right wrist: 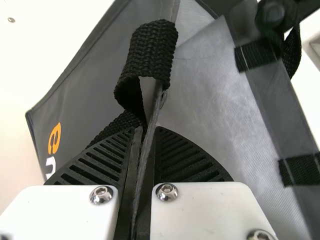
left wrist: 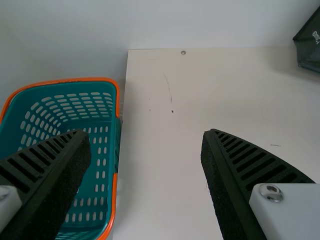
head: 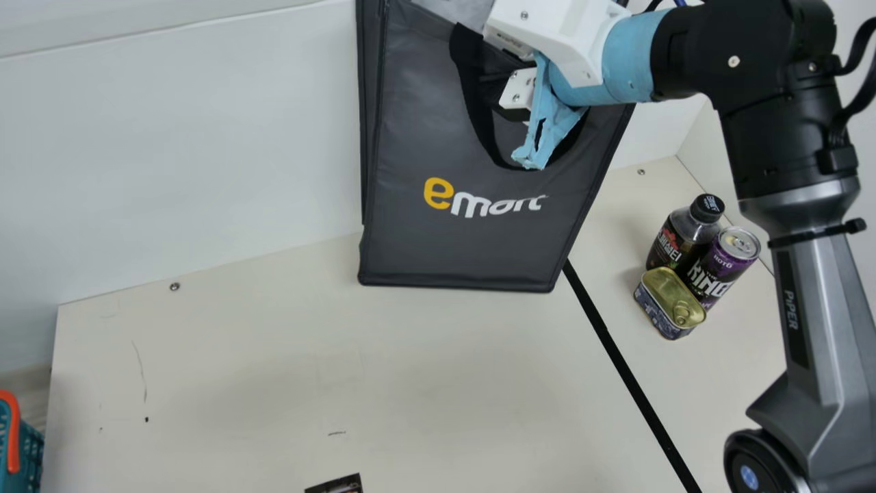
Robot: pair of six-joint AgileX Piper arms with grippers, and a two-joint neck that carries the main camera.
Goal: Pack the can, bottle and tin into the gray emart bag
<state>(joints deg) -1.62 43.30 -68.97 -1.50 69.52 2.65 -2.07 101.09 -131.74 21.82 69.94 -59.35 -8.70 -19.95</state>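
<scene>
Presumably for steadiness, the black ribbed right claw (right wrist: 143,137) grips the gray fabric emart bag (head: 465,243) by its upper edge; the left claw (left wrist: 146,137) gapes.

The ribbed fingers of the left gripper (left wrist: 146,134) are held wide apart, one seen against the teal basket (left wrist: 102,135), the other against the cream table (left wrist: 160,190). The basket is rimmed in orange and pierced with slots. The table is marked by small scuffs (left wrist: 168,89); a dark corner of the bag (left wrist: 307,50) is partly shown.
</scene>
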